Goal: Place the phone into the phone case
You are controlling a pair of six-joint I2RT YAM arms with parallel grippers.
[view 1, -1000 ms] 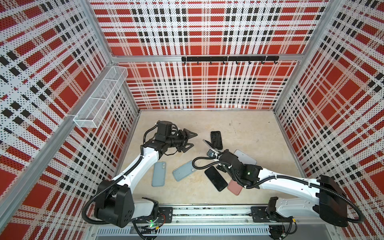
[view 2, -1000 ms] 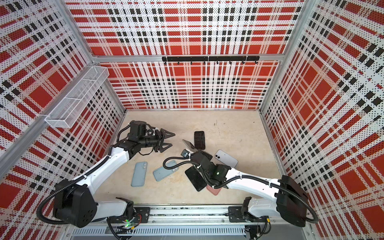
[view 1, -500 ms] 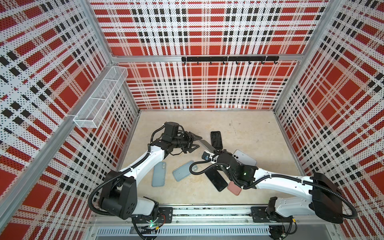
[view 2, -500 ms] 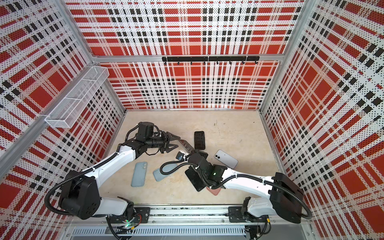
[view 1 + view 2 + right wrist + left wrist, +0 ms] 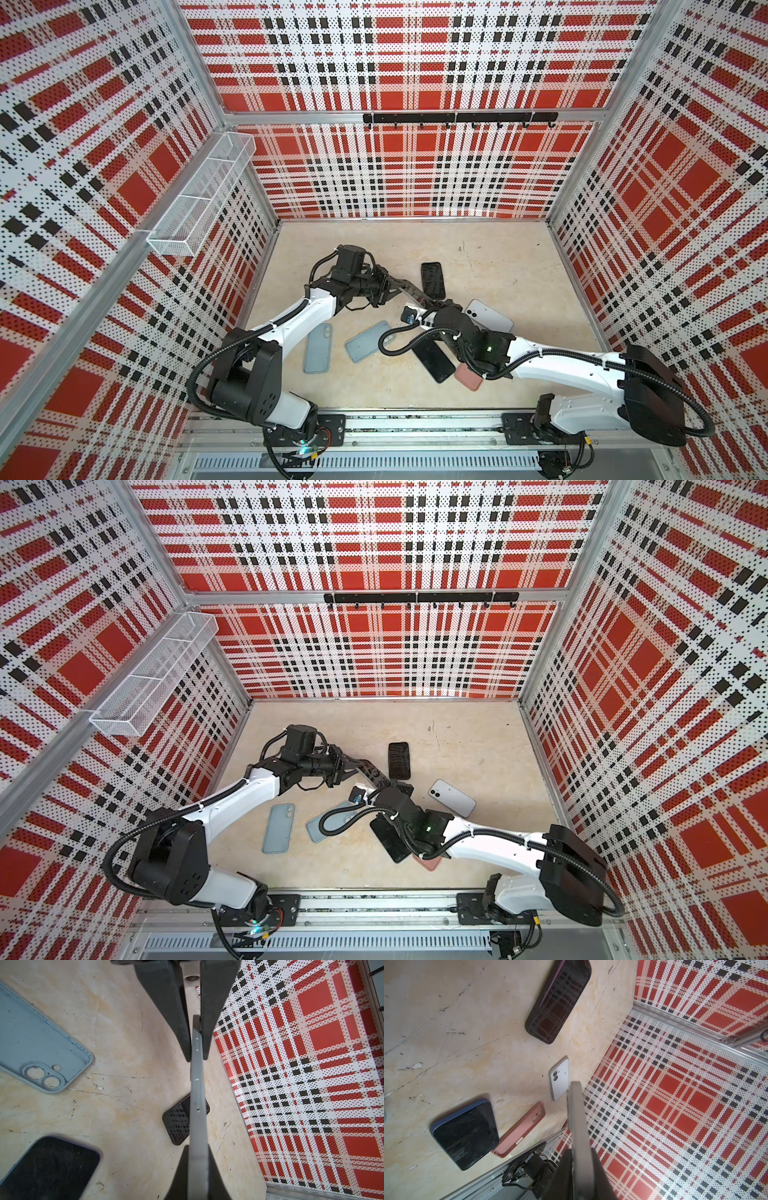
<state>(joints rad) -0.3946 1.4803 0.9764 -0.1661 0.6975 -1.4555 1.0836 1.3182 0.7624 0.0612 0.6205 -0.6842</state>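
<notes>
Both pairs of jaws are pinched on the same phone [image 5: 197,1088]. Your right gripper [image 5: 197,1148] clamps one end, and your left gripper [image 5: 196,1057] looks pressed onto the other, though its contact is hard to judge. The phone hangs edge-on above the table [image 5: 124,1022], a slim dark slab with a matte grey rim and small side buttons. The blue-grey case [image 5: 41,1043] lies flat nearby, open side up, soft-looking, with rounded corners and two round camera holes.

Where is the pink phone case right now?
In both top views the pink case lies on the table near the front edge, right of centre, partly under the right arm, beside a dark phone.
</notes>
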